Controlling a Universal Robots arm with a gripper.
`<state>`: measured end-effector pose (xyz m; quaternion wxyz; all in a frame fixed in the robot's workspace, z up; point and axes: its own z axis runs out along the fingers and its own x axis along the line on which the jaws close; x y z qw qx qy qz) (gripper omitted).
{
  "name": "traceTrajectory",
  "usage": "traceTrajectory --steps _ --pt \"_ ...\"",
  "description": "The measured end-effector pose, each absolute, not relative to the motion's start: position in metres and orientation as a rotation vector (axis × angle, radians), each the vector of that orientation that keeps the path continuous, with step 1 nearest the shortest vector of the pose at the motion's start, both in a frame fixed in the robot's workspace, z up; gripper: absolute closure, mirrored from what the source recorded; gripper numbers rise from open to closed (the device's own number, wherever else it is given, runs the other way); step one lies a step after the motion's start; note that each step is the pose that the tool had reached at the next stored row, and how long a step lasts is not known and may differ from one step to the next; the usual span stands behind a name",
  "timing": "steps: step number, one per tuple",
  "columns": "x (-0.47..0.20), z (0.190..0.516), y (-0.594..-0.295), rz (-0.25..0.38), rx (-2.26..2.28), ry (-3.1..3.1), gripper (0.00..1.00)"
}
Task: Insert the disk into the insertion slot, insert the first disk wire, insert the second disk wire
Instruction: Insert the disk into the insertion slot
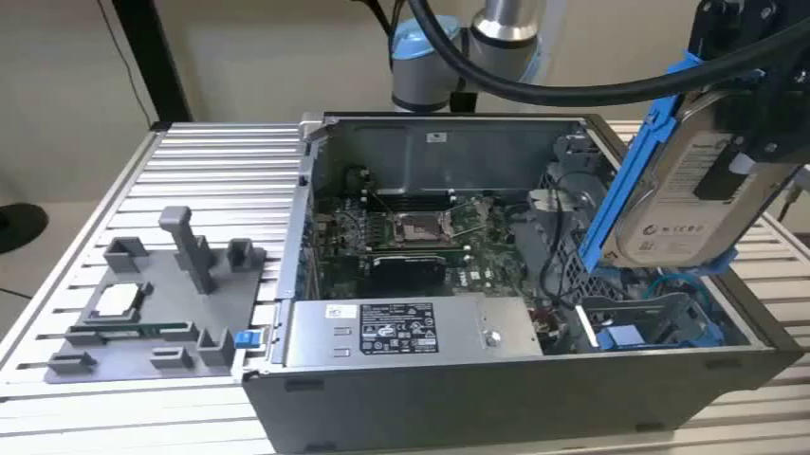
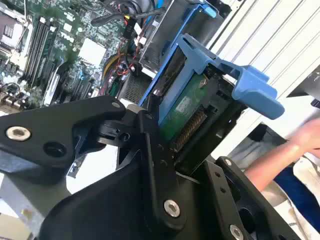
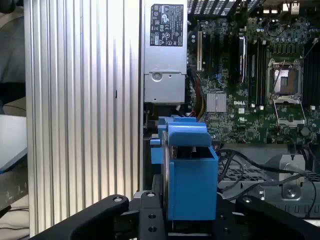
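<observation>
Blue plastic frames the disk (image 1: pixel 690 180), which in the exterior view hangs on edge, clamped in the pincer (image 1: pixel 749 152) above the open computer case (image 1: pixel 506 389). The insertion slot (image 1: pixel 639 327) lies below the pincer, well apart. The disk is probably stiff, fairly heavy and sensitive to knocks, so it is best gripped across its flat sides. In the second wrist view the pincer (image 2: pixel 185 135) is closed on both faces of the disk (image 2: pixel 210 65), green circuit board (image 2: pixel 182 110) showing. In the first wrist view the disk (image 3: pixel 190 175) juts out from between the jaws.
</observation>
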<state>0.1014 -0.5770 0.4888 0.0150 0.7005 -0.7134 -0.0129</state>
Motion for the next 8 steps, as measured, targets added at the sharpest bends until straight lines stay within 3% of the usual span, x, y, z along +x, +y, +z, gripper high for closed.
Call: traceTrajectory --steps 8 --pt "0.1013 0.4888 -0.577 -0.04 2.18 -2.22 1.0"
